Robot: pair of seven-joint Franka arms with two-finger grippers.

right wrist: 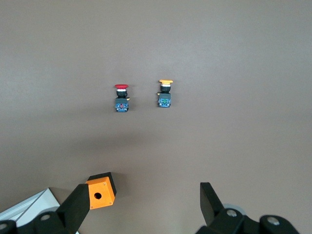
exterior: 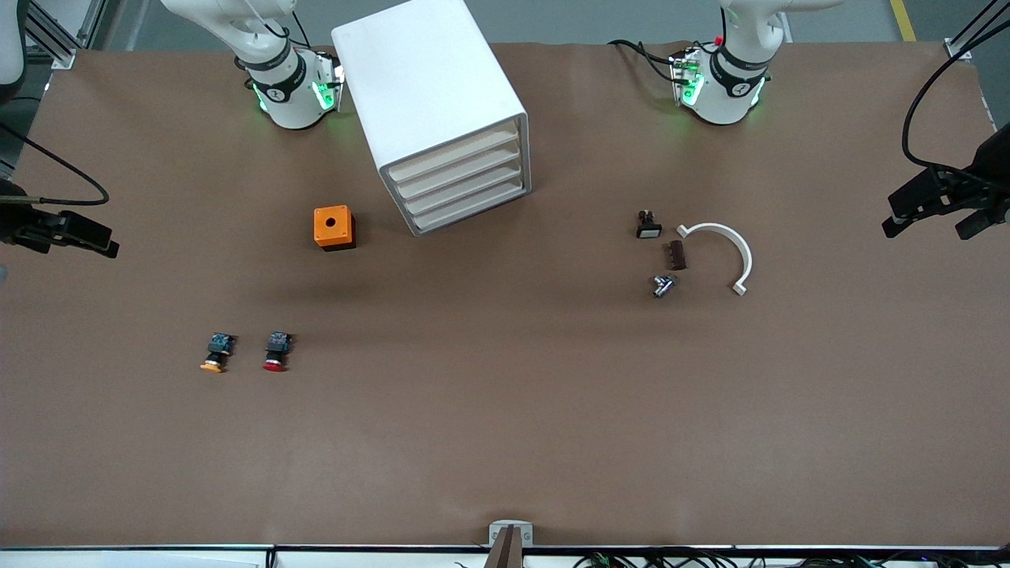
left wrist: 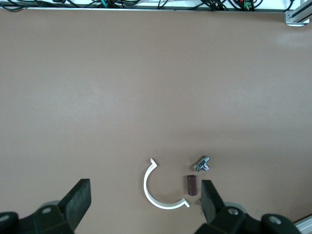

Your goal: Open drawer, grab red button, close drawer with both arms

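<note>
The white cabinet (exterior: 442,110) stands between the arm bases, and all four of its drawers (exterior: 461,180) are pushed in. The red-capped button (exterior: 275,352) lies on the table nearer the front camera, toward the right arm's end. It also shows in the right wrist view (right wrist: 121,99). My right gripper (right wrist: 145,202) is open and empty, high over the table by the orange box (right wrist: 100,191). My left gripper (left wrist: 145,200) is open and empty, high over the white arc (left wrist: 161,187). Both grippers show in the front view, besides the arm bases.
An orange-capped button (exterior: 215,353) lies beside the red one. The orange box (exterior: 334,227) sits beside the cabinet. Toward the left arm's end lie a black white-faced button (exterior: 648,225), a brown piece (exterior: 676,255), a metal part (exterior: 663,285) and the white arc (exterior: 726,252). My black grippers (exterior: 59,229) (exterior: 947,197) overhang both table ends.
</note>
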